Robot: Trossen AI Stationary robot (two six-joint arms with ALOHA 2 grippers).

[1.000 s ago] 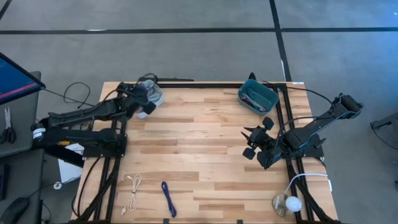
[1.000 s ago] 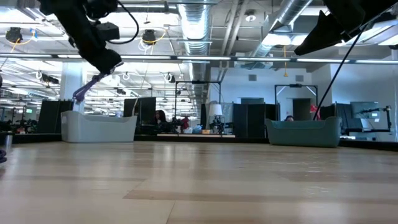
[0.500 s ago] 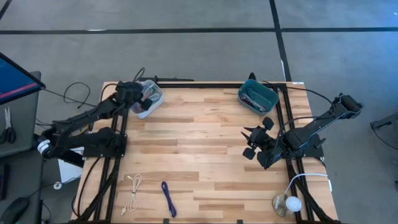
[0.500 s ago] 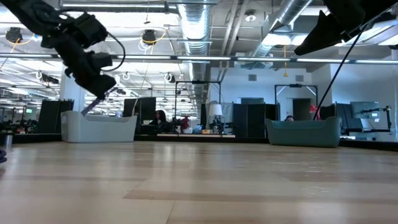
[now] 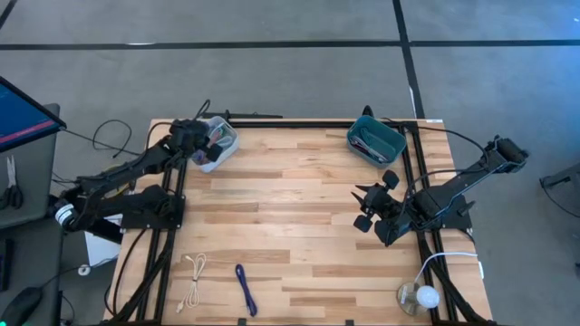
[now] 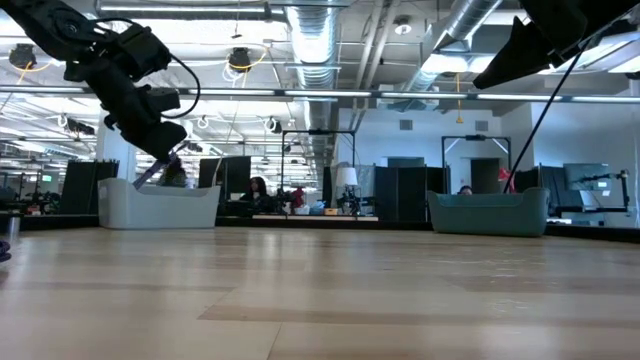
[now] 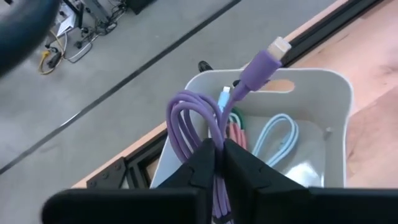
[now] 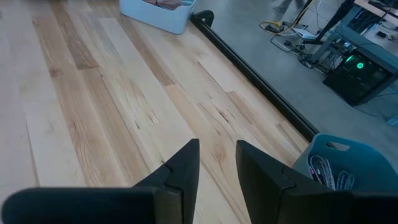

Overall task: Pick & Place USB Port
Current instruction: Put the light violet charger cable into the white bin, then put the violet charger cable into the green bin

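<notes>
**Purple USB cable held over the white bin, release pending**

Left gripper: fingers pinched tight on a looped purple USB cable. Connector end sticks up toward the top centre of the left wrist frame. Directly beyond the fingers sits the white bin, already holding a pale blue cable and a red-and-green one.

High view: left gripper sits at the upper left of the wooden table, over the near edge of the white bin. Low view: the cable dangles from the gripper just above the bin's rim, at the left of the frame.

Right gripper: jaws parted, nothing between them. It waits above the table right of centre in the high view, near the teal bin.

Still on the table at the lower left of the high view: a white cable and a blue cable.

Step, as judged: the placing phase, cable carried and poised over its bin. Next move calls for lowering a little so the loop clears the rim, then opening the fingers. Risk: the stiff connector end could hang on the bin's wall.
</notes>
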